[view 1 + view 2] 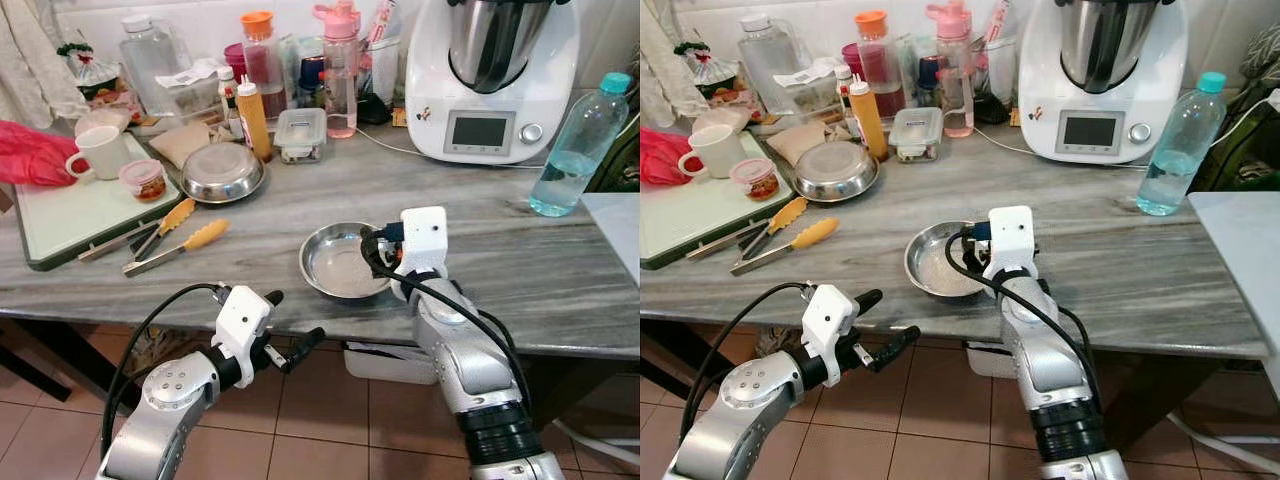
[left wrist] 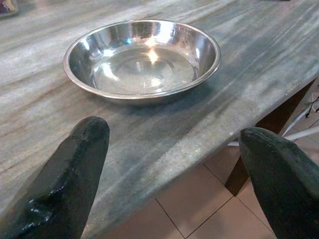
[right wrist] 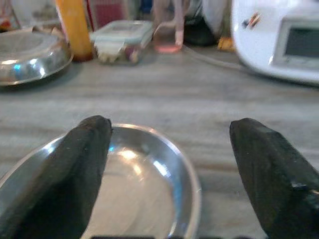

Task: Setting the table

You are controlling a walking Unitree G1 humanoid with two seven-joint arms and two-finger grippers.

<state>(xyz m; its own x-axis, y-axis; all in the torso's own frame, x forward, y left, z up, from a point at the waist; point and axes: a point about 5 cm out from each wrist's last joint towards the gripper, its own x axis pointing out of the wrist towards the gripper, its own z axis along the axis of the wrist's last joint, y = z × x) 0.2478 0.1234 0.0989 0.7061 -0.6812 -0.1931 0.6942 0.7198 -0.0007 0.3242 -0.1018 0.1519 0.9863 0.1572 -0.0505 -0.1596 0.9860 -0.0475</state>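
A shallow steel bowl (image 1: 338,265) sits on the grey marble table (image 1: 520,270) close to its front edge. My right gripper (image 1: 376,252) is at the bowl's right rim and stands open. In the right wrist view one finger (image 3: 82,164) hangs over the bowl's inside (image 3: 139,199) and the other finger (image 3: 271,169) over bare table, so the rim lies between them. My left gripper (image 1: 293,317) is open and holds nothing, just in front of the table edge, left of the bowl. The left wrist view looks across that edge at the bowl (image 2: 142,59).
An upturned steel bowl (image 1: 222,171), yellow-handled tongs (image 1: 180,245) and a green-edged board (image 1: 60,215) with a white mug (image 1: 100,150) lie at the left. Bottles and jars crowd the back. A white kitchen machine (image 1: 490,80) and a water bottle (image 1: 572,150) stand at the right.
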